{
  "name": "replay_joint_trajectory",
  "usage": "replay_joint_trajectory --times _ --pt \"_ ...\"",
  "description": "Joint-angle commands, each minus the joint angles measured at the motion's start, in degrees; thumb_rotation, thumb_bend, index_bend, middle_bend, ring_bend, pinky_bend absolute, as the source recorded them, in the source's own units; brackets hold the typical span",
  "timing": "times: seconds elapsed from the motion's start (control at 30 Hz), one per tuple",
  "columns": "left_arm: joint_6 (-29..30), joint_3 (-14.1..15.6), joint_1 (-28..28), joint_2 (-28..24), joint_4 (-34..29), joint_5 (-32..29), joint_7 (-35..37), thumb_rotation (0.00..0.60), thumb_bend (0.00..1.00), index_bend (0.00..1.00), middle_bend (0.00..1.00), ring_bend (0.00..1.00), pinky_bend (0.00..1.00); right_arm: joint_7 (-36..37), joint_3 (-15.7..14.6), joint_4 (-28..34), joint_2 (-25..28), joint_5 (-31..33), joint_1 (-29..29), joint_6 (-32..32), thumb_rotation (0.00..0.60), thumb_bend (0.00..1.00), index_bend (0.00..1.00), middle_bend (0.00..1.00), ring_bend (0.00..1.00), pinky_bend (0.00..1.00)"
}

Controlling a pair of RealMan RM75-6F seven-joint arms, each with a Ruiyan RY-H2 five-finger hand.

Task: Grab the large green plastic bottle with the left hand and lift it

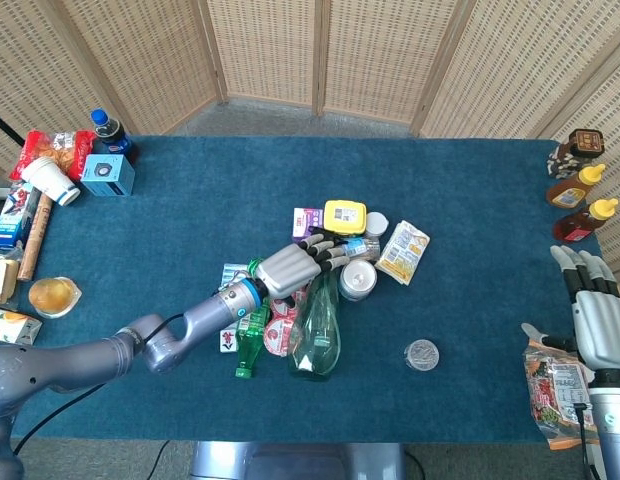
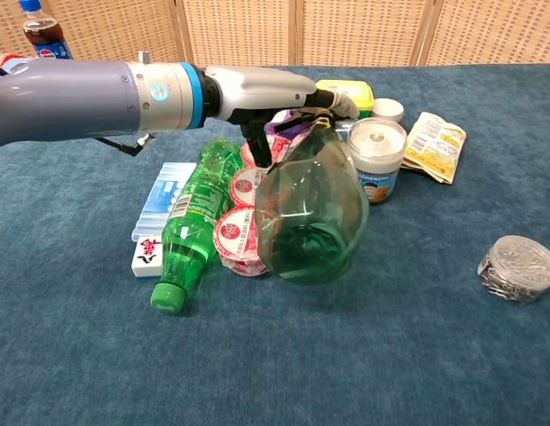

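Note:
The large green plastic bottle (image 1: 315, 335) (image 2: 310, 213) lies in the heap at the table's middle, its wide base toward the front edge and its neck toward the back. My left hand (image 1: 290, 268) (image 2: 266, 89) lies flat over the neck end with fingers stretched out and the thumb hanging down at the bottle's left side; it touches the bottle but is not closed around it. At the right edge, my right hand (image 1: 598, 320) stays open and holds nothing.
A smaller green bottle (image 1: 248, 340) (image 2: 191, 235) and red-lidded cups (image 2: 235, 231) lie just left of the big one. A white jar (image 2: 374, 160), yellow box (image 2: 344, 93) and snack packet (image 2: 435, 133) crowd behind. A clear round tin (image 1: 422, 354) sits front right.

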State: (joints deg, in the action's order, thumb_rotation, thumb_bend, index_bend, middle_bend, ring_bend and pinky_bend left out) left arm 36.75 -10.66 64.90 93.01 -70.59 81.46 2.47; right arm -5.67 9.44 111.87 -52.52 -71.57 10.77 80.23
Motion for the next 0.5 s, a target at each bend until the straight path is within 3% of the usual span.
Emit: replay_joint_trajectory --times 0.03,0.1,0.17,0.3,0.5 --pt "1.0 -0.3 0.1 0.9 0.8 -0.7 -1.2 0.600 0.26 0.31 0.24 0.18 0.00 0.5 0.0 0.0 0.1 -0.3 -0.1 0.0 0.600 0.04 0.00 0.00 0.00 0.00" --pt "1.5 -0.2 0.1 1.3 1.4 -1.1 -2.8 0.600 0.27 0.45 0.39 0.38 0.00 0.9 0.1 0.0 0.2 -0.5 -0.2 0.0 0.600 0.04 0.00 0.00 0.00 0.00" --pt "1.5 -0.1 0.1 1.6 1.7 -1.9 -4.2 0.600 0.27 0.50 0.45 0.47 0.01 1.0 0.2 -0.1 0.3 -0.6 -0.2 0.0 0.600 0.04 0.00 0.00 0.00 0.00" --pt "1.2 -0.2 0.1 1.9 2.1 -3.8 -6.1 0.600 0.27 0.53 0.53 0.54 0.07 1.3 0.3 0.0 0.4 -0.8 -0.4 0.3 0.600 0.04 0.00 0.00 0.00 0.00" --pt "2.3 -1.0 -0.3 2.1 2.5 -5.8 -7.1 0.600 0.28 0.51 0.54 0.57 0.10 1.6 0.4 0.1 0.5 -1.0 -0.6 0.5 0.600 0.04 0.00 0.00 0.00 0.00"
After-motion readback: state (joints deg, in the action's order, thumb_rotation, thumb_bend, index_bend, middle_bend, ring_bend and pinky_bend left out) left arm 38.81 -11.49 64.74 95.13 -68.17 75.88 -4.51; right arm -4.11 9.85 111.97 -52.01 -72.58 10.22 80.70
